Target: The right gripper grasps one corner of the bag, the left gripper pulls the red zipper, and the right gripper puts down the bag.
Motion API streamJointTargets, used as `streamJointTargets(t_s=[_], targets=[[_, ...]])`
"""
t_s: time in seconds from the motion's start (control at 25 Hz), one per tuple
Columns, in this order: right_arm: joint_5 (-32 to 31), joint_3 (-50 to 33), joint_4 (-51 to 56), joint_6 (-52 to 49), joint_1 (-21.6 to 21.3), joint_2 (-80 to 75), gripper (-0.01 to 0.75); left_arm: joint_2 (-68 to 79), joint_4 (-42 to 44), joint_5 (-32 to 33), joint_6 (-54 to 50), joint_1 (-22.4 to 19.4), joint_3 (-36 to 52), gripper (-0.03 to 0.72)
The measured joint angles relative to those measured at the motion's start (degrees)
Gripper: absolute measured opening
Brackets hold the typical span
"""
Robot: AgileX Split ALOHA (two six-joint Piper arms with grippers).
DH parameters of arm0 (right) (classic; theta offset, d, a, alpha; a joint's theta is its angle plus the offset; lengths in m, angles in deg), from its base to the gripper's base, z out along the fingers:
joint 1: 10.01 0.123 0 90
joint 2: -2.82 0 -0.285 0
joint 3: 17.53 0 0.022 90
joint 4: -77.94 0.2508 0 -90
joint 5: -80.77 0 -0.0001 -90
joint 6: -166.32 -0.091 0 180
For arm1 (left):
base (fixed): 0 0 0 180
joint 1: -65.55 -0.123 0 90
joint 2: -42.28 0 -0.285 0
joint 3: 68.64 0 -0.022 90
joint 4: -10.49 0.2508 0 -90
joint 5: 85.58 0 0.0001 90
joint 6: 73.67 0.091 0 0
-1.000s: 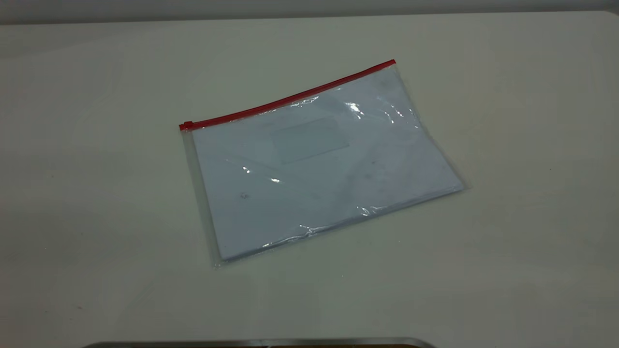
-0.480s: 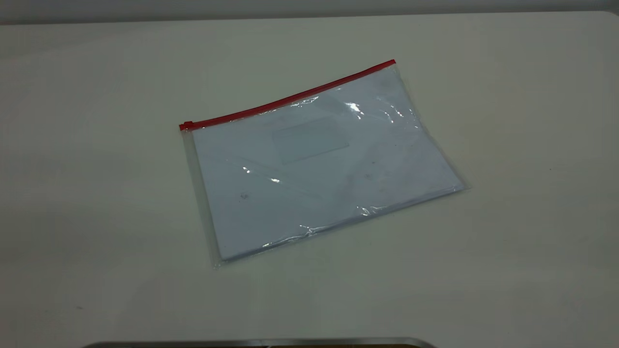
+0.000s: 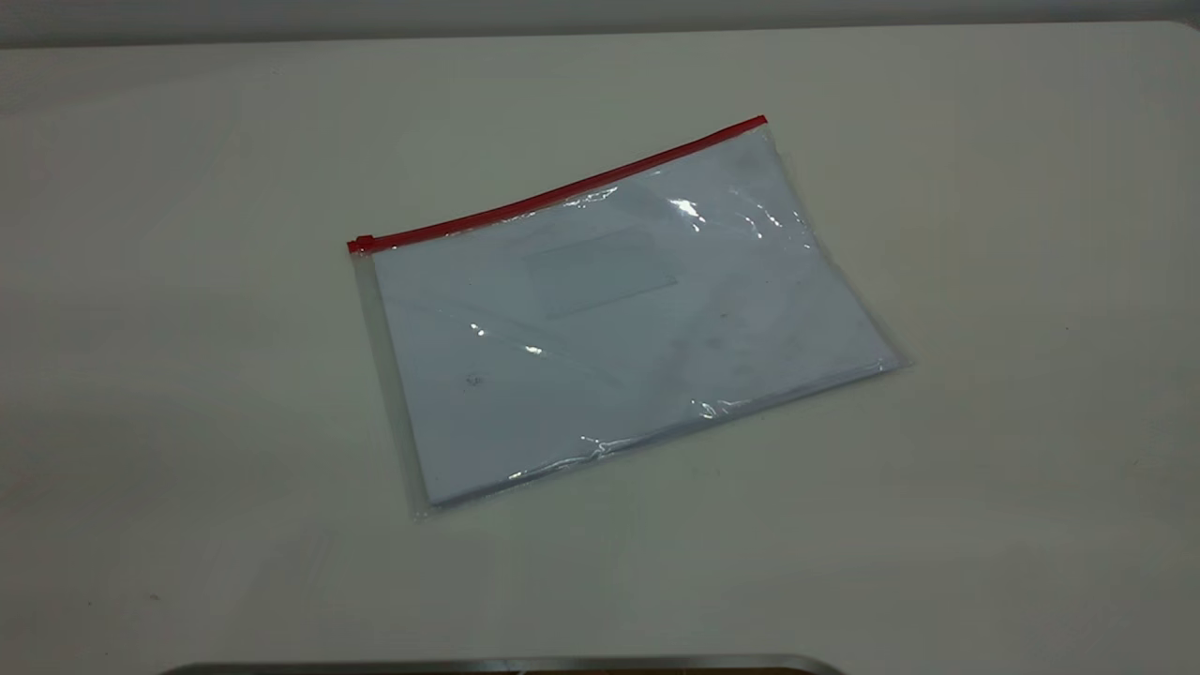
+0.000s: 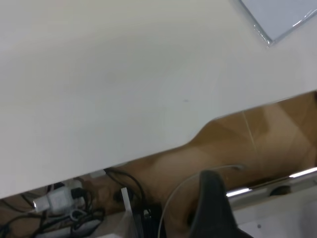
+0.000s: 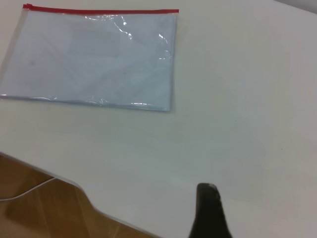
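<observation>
The bag [image 3: 609, 319], a clear flat pouch with white paper sheets and a faint label patch, lies flat on the table, turned at an angle. The red zipper [image 3: 562, 192] runs along its far edge, with the slider tab [image 3: 364, 243] at the left end. Neither gripper shows in the exterior view. The right wrist view shows the whole bag [image 5: 94, 59], its zipper [image 5: 99, 10], and a black part of my right gripper [image 5: 209, 213] over bare table, well apart from the bag. The left wrist view shows one bag corner [image 4: 282, 15] and my left gripper [image 4: 214, 208] beyond the table edge.
The white table [image 3: 187, 422] spreads wide around the bag. A metal rim [image 3: 506, 664] lies at the near edge. In the left wrist view, cables and a power strip [image 4: 59, 203] sit below the table edge [image 4: 148, 153], over a brown floor.
</observation>
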Motion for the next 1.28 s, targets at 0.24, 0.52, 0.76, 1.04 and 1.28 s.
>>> streamJointTargets(t_s=[0.24, 0.52, 0.76, 1.04, 1.28], targets=[[0.0, 0.0, 0.0, 0.0, 0.0, 0.0, 0.572, -9.2, 0.0, 0.0, -0.2, -4.3, 0.0, 0.590], [0.0, 0.0, 0.0, 0.0, 0.0, 0.0, 0.571, -18.6, 0.0, 0.5, -0.3, -6.2, 0.0, 0.590], [0.0, 0.0, 0.0, 0.0, 0.0, 0.0, 0.571, -19.2, -0.2, 0.9, -0.5, -6.2, 0.0, 0.590], [0.0, 0.0, 0.0, 0.0, 0.0, 0.0, 0.571, -19.2, -0.2, 0.9, -0.5, -6.2, 0.0, 0.590], [0.0, 0.0, 0.1, 0.0, -0.8, 0.0, 0.571, -19.2, -0.2, 0.9, -0.5, -6.2, 0.0, 0.590]])
